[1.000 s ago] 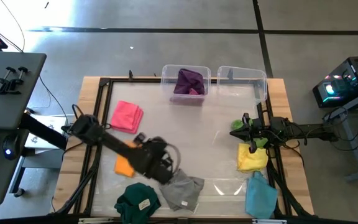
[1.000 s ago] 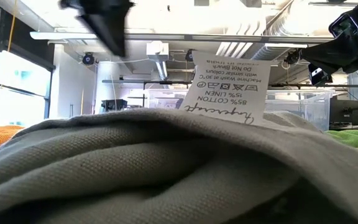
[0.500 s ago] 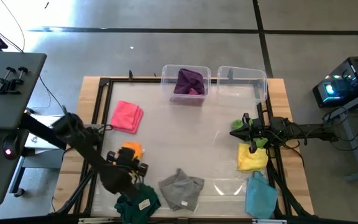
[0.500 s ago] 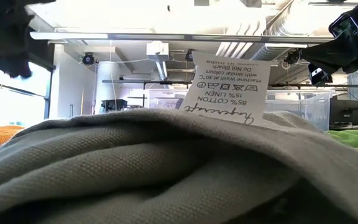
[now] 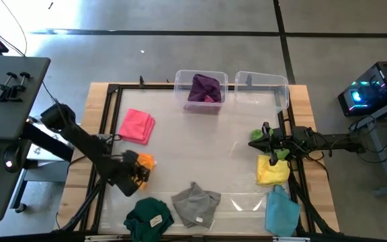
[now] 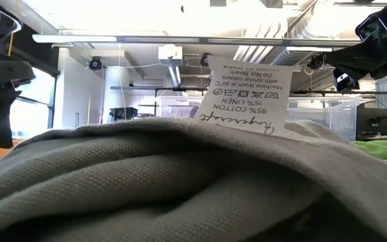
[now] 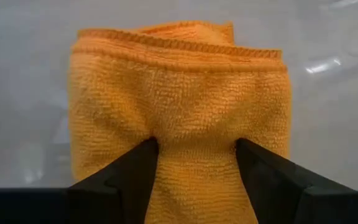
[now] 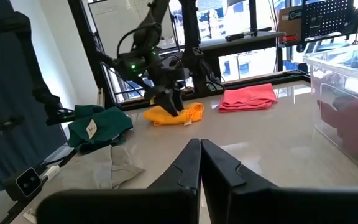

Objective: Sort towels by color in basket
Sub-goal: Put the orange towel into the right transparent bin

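The orange towel (image 5: 144,162) lies flat on the table's left half; in the left wrist view (image 7: 179,106) it fills the middle. My left gripper (image 5: 135,172) is open and stands down on it. My right gripper (image 5: 255,136) is shut and empty, held above the light green towel (image 5: 276,154) at the right edge; its fingers meet in its own wrist view (image 8: 199,149). On the table also lie the pink (image 5: 138,126), grey (image 5: 195,205), dark green (image 5: 148,218), yellow (image 5: 273,170) and light blue (image 5: 281,210) towels. A purple towel (image 5: 203,89) sits in a clear bin. My left gripper comes from above, pointing down, with its open fingers (image 7: 143,163) set on the orange towel. The towel's middle band (image 7: 194,155) sits between them, and cloth reaches out past both fingers. The towel lies flat on the table.
Two clear bins stand at the far edge: the left one (image 5: 180,82) with the purple towel, the right one (image 5: 274,84) with nothing in it. The grey towel with its white label (image 6: 247,94) blocks most of the low view. A dark frame (image 5: 109,101) runs around the table.
My left arm has swung from above the grey towel toward the table's left edge and has come down on the orange towel. The towels have kept their places.
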Robot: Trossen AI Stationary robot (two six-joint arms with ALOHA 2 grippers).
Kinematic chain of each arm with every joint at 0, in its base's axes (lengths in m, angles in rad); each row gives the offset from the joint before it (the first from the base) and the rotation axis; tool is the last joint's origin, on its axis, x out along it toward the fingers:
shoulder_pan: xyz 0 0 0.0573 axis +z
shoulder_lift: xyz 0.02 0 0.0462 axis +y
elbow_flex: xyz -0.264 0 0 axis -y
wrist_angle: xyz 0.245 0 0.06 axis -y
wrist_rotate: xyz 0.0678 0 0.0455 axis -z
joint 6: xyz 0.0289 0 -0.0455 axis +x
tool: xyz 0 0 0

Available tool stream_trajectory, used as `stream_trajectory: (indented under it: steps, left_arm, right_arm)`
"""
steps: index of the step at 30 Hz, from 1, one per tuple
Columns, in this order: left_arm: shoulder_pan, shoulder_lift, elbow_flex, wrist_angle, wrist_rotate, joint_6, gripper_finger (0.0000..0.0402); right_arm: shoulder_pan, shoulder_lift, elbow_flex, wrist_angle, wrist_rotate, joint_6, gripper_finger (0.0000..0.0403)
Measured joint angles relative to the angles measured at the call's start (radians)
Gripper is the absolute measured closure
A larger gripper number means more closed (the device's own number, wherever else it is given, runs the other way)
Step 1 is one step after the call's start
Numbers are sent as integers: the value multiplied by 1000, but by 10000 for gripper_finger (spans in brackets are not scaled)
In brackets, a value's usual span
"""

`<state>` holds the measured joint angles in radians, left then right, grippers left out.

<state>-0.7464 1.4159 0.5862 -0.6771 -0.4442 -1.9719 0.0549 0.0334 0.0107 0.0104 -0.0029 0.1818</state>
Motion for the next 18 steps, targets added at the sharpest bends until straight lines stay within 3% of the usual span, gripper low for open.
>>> stream_trajectory:
  steps: [6,9,13,18]
  left_arm:
    - [52,9,-23,120,-14,241,240]
    - [76,11,-25,177,-32,366,295]
    - [90,15,-29,329,-117,707,378]
    - [135,14,-28,501,-246,990,384]
  right_arm:
    - [0,0,0,0,0,0,400]
    - [0,0,0,0,1,-10,400]
    - [0,0,-1,5,11,-28,400]
    - [0,0,-1,25,12,26,400]
